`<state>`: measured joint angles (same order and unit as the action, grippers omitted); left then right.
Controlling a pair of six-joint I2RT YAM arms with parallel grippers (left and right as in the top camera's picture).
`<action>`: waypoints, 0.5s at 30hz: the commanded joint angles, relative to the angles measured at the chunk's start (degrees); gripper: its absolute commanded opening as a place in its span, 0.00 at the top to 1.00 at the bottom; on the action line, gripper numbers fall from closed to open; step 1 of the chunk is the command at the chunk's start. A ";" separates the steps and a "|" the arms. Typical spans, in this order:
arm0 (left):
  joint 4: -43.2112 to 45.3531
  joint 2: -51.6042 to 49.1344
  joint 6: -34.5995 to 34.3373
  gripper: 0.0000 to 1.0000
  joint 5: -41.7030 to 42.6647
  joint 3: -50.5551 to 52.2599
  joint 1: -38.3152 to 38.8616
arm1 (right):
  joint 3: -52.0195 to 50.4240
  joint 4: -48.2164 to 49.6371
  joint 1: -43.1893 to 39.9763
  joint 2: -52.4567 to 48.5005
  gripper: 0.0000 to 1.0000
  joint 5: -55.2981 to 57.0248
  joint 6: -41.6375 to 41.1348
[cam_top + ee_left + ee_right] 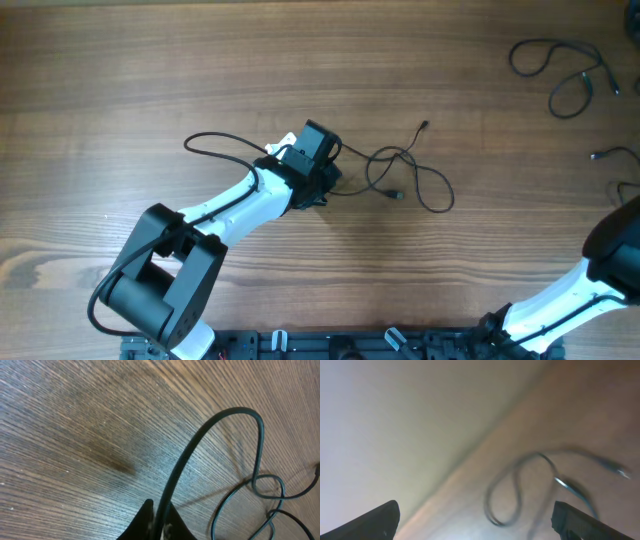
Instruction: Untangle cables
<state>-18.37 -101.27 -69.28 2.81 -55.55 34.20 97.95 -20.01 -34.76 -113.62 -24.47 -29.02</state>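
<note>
A thin black cable (410,172) lies in loose loops at the table's middle, one plug end pointing up right. My left gripper (322,183) is shut on this cable; in the left wrist view the cable (210,435) rises from between the closed fingers (159,519) and arcs over to more loops at the right. Other black cables (560,70) lie at the far right top. My right gripper (475,520) is open and empty, above a blurred looped cable (520,485) near the table edge.
The left arm (210,225) reaches diagonally from the bottom left. The right arm (590,280) stands at the bottom right corner. A cable end (612,155) lies at the right edge. A black cord (215,145) loops left of the left gripper.
</note>
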 commanded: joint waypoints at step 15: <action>18.21 0.35 9.16 0.72 12.92 0.02 -1.40 | -0.92 -42.32 19.74 -1.55 0.00 4.37 -2.78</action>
<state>2.87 -101.16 -62.37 15.66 -55.46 33.21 97.58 -59.53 -21.19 -114.43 -26.98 -23.49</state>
